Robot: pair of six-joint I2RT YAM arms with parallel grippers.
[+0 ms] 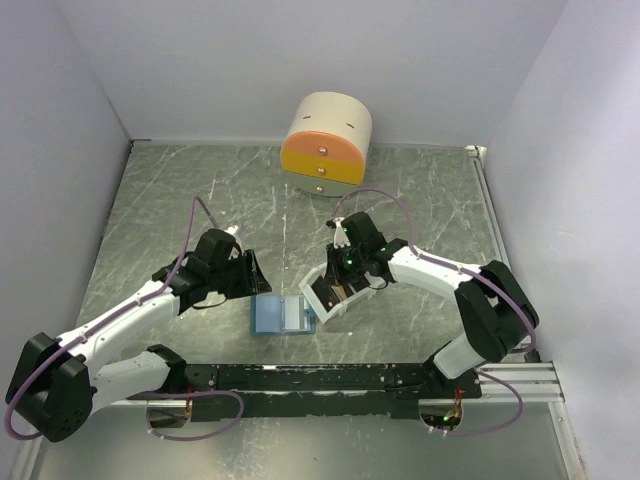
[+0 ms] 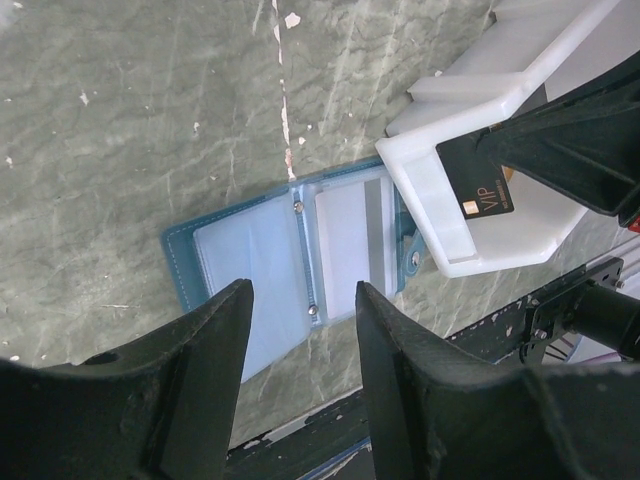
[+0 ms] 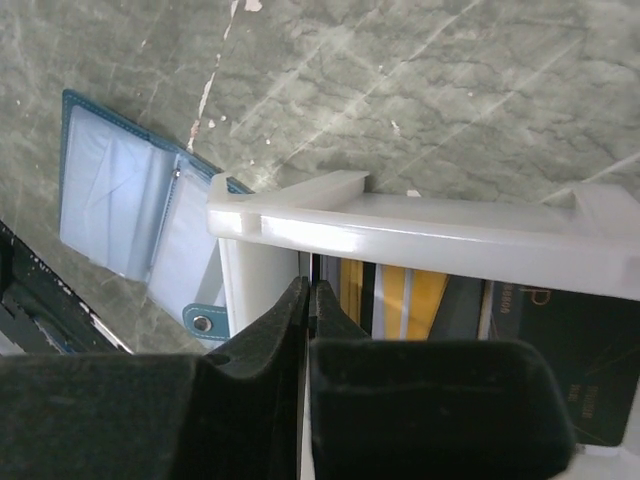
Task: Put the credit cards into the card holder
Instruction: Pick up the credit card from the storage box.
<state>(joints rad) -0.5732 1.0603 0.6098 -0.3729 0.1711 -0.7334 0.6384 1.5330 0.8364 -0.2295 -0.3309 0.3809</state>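
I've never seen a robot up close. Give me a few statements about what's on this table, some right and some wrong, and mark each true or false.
1. The blue card holder lies open on the table. True.
2. The left claw is gripping the card holder. False: its fingers stand apart above it, holding nothing.
3. The right claw is shut on a black card at the white tray. True.
4. The round drawer box touches the card holder. False: it stands apart, at the far edge of the table.
5. The white tray is empty. False: an orange card and a dark card lie in it.
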